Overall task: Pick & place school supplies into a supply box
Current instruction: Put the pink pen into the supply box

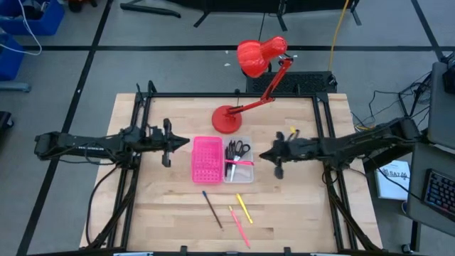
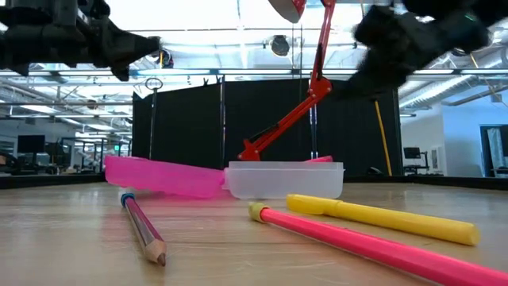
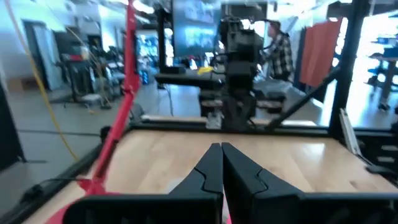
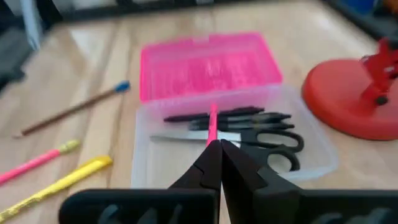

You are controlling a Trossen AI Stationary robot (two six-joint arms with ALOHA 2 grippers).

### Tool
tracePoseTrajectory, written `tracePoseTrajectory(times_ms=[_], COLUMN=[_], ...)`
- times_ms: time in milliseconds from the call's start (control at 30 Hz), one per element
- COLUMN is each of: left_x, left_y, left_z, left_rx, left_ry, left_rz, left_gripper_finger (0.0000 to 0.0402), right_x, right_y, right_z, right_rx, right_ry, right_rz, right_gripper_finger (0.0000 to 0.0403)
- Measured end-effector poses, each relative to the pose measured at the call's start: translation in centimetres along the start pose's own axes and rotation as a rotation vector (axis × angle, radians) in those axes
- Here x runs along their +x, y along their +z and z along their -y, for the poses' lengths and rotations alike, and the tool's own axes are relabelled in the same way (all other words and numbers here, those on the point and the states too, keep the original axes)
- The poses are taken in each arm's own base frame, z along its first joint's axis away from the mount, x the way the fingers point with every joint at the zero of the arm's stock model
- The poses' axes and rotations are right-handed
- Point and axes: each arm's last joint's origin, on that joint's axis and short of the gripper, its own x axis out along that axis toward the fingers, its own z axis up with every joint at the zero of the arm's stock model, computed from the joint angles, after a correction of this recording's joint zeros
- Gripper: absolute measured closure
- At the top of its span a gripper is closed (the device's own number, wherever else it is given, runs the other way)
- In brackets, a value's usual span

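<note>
The supply box lies open at mid-table, with its pink half toward the left and its clear half toward the right. The clear half holds black-handled scissors, black pens and a pink pen lying across it. A pencil, a pink pen and a yellow pen lie on the table nearer the front edge. My right gripper is shut and hovers just right of the clear half, well above it in the low view. My left gripper is shut, raised left of the pink half.
A red desk lamp stands with its round base just behind the box, and its arm slants up to the head beyond the far edge. Black frame rails run along the table's left and right sides. Bare wood lies front left.
</note>
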Motion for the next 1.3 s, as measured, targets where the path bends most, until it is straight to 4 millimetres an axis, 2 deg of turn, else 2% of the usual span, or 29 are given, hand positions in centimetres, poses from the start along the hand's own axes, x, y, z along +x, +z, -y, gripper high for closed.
tracePoseTrajectory(times_ms=[167,333,433,567,700,800,900,1033,1300], left_x=[-0.4,-0.3,-0.3,-0.4,-0.6,-0.7,-0.7,-0.7,-0.8], left_y=[-0.6,-0.9,-1.3,-2.2,-3.0,-3.3,-3.5,-3.6,-3.9], left_z=[-0.1,-0.1,-0.1,-0.2,-0.4,-0.4,-0.4,-0.4,-0.4], left_rx=[0.035,0.031,0.033,0.02,-0.013,-0.011,-0.003,0.004,0.017], left_ry=[0.039,0.039,0.037,0.065,0.129,0.131,0.13,0.129,0.127], left_rz=[0.01,-0.012,-0.053,-0.148,-0.226,-0.266,-0.281,-0.301,-0.326], left_gripper_finger=[0.0384,0.0394,0.0398,0.0384,0.0363,0.0355,0.0354,0.0353,0.0353], right_x=[3.4,5.7,7.1,9.5,12.0,13.5,14.9,16.5,17.6], right_y=[3.7,8.3,10.1,11.9,11.3,9.9,8.9,8.7,7.4], right_z=[-1.2,-2.1,-2.7,-3.4,-3.8,-3.6,-3.0,-2.2,-0.4], right_rx=[-0.058,-0.131,-0.162,-0.17,-0.275,-0.332,-0.328,-0.307,-0.207], right_ry=[-0.043,-0.061,-0.039,-0.021,0.022,0.048,0.037,0.025,-0.011], right_rz=[-0.279,-0.418,-0.502,-0.534,-0.581,-0.64,-0.662,-0.605,-0.674], right_gripper_finger=[0.0403,0.0388,0.035,0.0272,0.0196,0.0165,0.0157,0.0159,0.0165])
